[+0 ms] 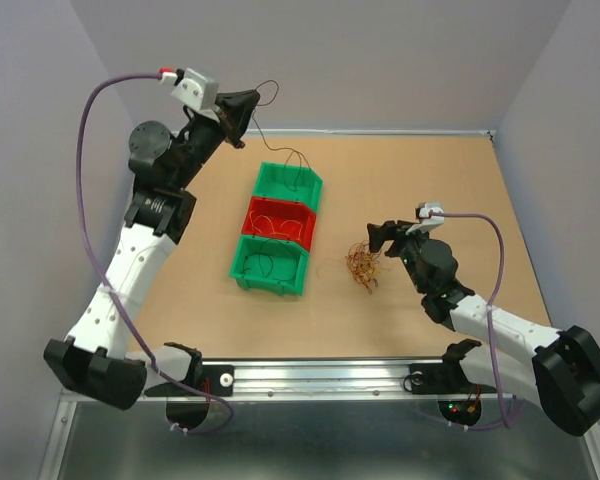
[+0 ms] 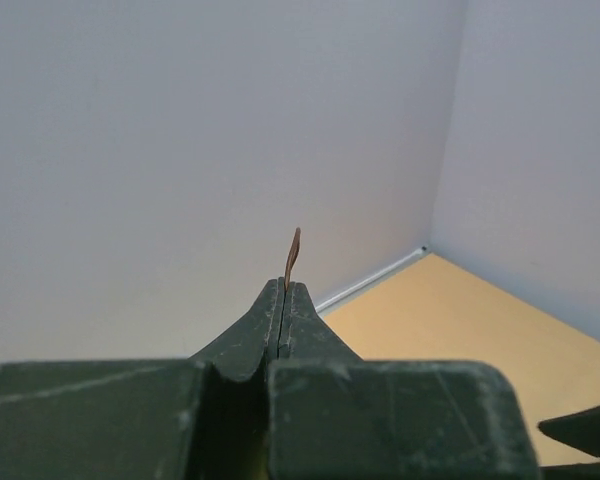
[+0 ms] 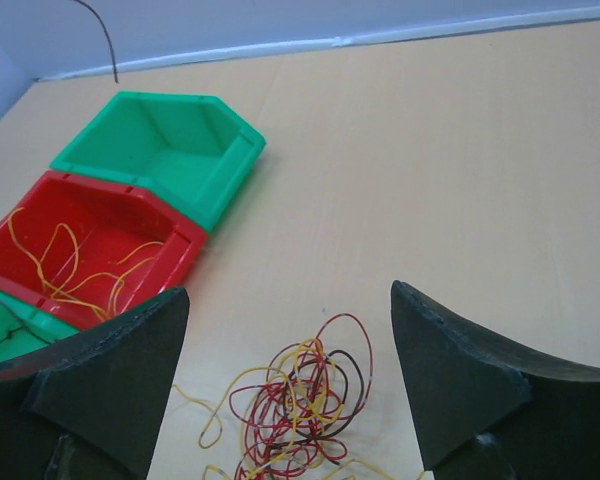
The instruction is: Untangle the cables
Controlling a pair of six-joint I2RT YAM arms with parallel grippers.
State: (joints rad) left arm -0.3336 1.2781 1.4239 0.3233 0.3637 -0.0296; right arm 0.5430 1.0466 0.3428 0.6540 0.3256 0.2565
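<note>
Pale grey walls on three sides, tan bench (image 1: 430, 200) in the middle.

Left tool (image 1: 238, 115) is raised off the bench at the far left corner, near the back wall. It is clenched tight on a dark wire (image 1: 270, 88). In the left wrist view the left tool (image 2: 283, 300) has its fingers pressed together, and a short stub of the dark wire (image 2: 293, 250) pokes out just past the tips. From the tool the wire loops out to the side, then hangs down toward the far green bin (image 1: 263, 172) below it.

Three bins sit in a row, touching: the far green bin, the red bin (image 1: 252, 208), and the near green bin (image 1: 265, 283).

Right tool (image 1: 377, 240) is low over the bench, released, jaws spread wide with nothing between them. In the right wrist view the tangle of wires (image 3: 295, 400), red, yellow and dark, lies on the bench just beneath the right tool (image 3: 285, 300), between its two fingers. From above, the tangle of wires (image 1: 361, 265) lies just beside the tool tips, apart from the bins.

Ahead and left of the right tool, the red bin (image 3: 170, 235) holds loose yellow wires (image 3: 70, 270). The far green bin (image 3: 230, 165) lies beyond it. The near green bin (image 3: 5, 320) shows only a corner, with thin dark wires inside.
</note>
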